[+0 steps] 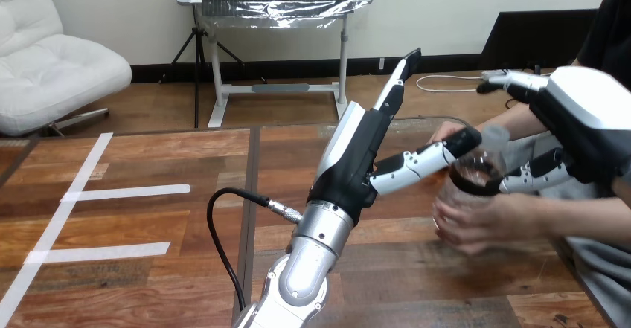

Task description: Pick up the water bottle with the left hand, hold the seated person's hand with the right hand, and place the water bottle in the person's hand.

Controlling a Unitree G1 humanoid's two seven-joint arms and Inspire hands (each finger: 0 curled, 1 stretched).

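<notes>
The water bottle (467, 188), clear, stands upright at the table's right side. The person's hand (476, 222) is wrapped round its lower part, and the person's other hand (446, 130) rests behind its top. My left hand (356, 157) is raised left of the bottle and open. Its fingers point up and its thumb reaches out to the bottle's top. My right hand (584, 116) hovers right of the bottle and is open, with straight fingers pointing left. The person's far forearm passes between those fingers and the thumb, which lies by the bottle's side.
White tape strips (123, 192) mark the table's left half. A black cable (223, 231) loops beside my left forearm. The person's near forearm (588, 220) lies across the table's right edge.
</notes>
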